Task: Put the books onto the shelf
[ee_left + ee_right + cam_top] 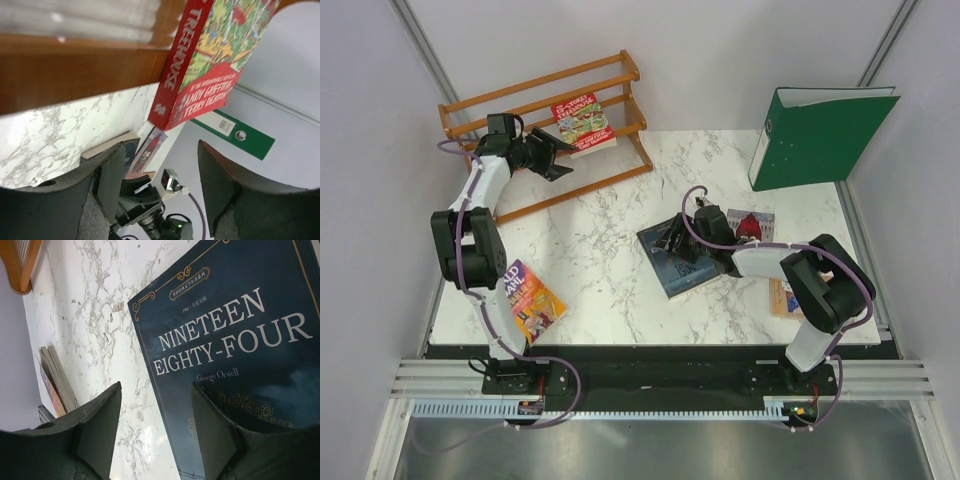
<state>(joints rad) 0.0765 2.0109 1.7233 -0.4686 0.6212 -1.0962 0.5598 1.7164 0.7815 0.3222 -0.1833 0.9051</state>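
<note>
left gripper (pixel 160 148) wide, empty | right gripper (pixel 156 387) wide over blue book (pixel 235 340) | thin, light, likely slick: pinch spine edge

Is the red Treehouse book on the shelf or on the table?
On the shelf: the red Treehouse book leans on its slats.

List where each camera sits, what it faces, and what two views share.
Top external: above and behind, looking down on the table; left arm and right arm show.
Left wrist: on the left arm, facing the red book on the shelf; left gripper open.
Right wrist: on the right arm, above the dark blue book; right gripper open.
Shared: red book, top and left wrist.
</note>
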